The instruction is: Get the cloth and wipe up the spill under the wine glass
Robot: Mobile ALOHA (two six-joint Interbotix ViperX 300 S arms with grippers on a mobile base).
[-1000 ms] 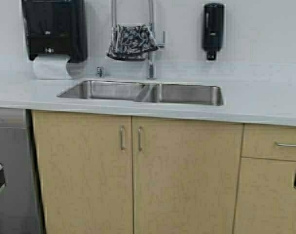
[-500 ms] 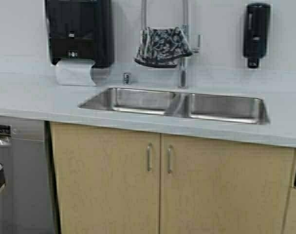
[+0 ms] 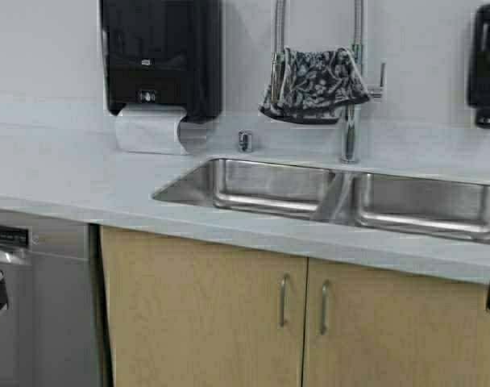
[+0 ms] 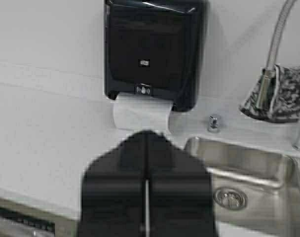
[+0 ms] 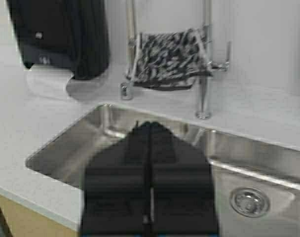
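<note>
The dark cloth (image 3: 313,85) with a white floral print hangs over the tall sink faucet (image 3: 351,129) at the back of the counter. It also shows in the left wrist view (image 4: 283,94) and the right wrist view (image 5: 167,59). The wine glass is out of view. My left gripper (image 4: 147,136) is shut and empty, held short of the counter, pointing at the paper towel dispenser. My right gripper (image 5: 150,126) is shut and empty, held in front of the sink. Only slivers of both arms show at the high view's lower edges.
A black paper towel dispenser (image 3: 160,56) with white paper hanging out is on the wall at left. A double steel sink (image 3: 342,197) is set in the pale counter (image 3: 60,173). A black soap dispenser (image 3: 487,64) is at right. Wooden cabinet doors (image 3: 205,322) and a dishwasher (image 3: 35,306) lie below.
The robot has driven forward and to the left: the counter, sink, cloth and dispensers have shifted right and grown larger in the high view. The arms stay parked.
</note>
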